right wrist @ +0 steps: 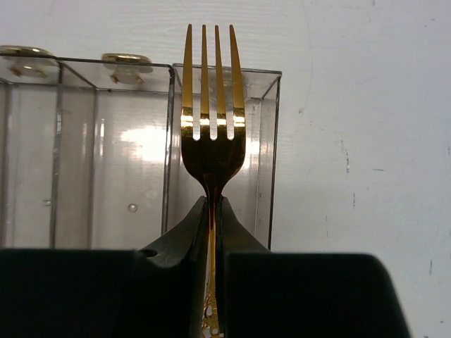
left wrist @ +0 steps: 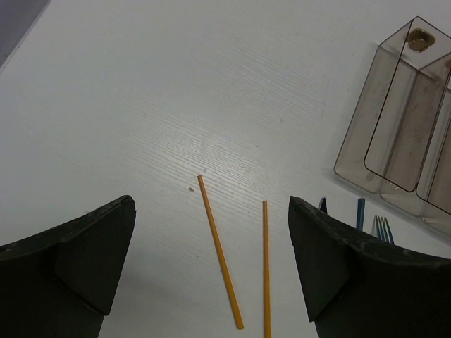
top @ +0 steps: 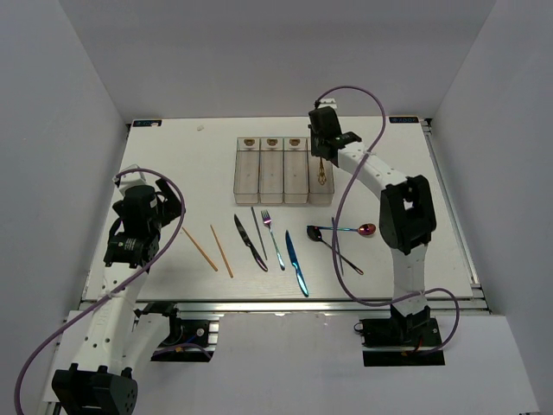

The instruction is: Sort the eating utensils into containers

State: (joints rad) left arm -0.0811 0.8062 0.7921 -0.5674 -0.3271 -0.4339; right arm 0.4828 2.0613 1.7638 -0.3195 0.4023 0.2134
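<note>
Closest to the right wrist lens, your right gripper (right wrist: 213, 211) was clamped tight on the stem of the gold fork (right wrist: 211, 141), jaws pressed together with the handle pinched between them and the tines pointing away from the camera. The fork head lay over the rightmost compartment of the containers (right wrist: 169, 141); you could not tell whether the tines sat below the rim or above it. Through the clear walls of the neighbouring compartments only the table and two tan marks (right wrist: 127, 60) at the far end showed.

From above, the four bins stood joined side by side at the far middle of the table (top: 173, 164), with the right arm reaching over their right end.

Your left gripper (left wrist: 211, 211) hung with its jaws wide apart, holding nothing, above the two chopsticks (left wrist: 220, 260), which lay near each other without touching.

In front of the bins lay a loose row: black knife (top: 249, 242), purple fork (top: 273, 239), blue knife (top: 296, 264), black spoon (top: 333, 246) and pink-bowled spoon (top: 350, 229). The last two crossed near each other. White table stretched right of the bins, its right edge well apart from them.
</note>
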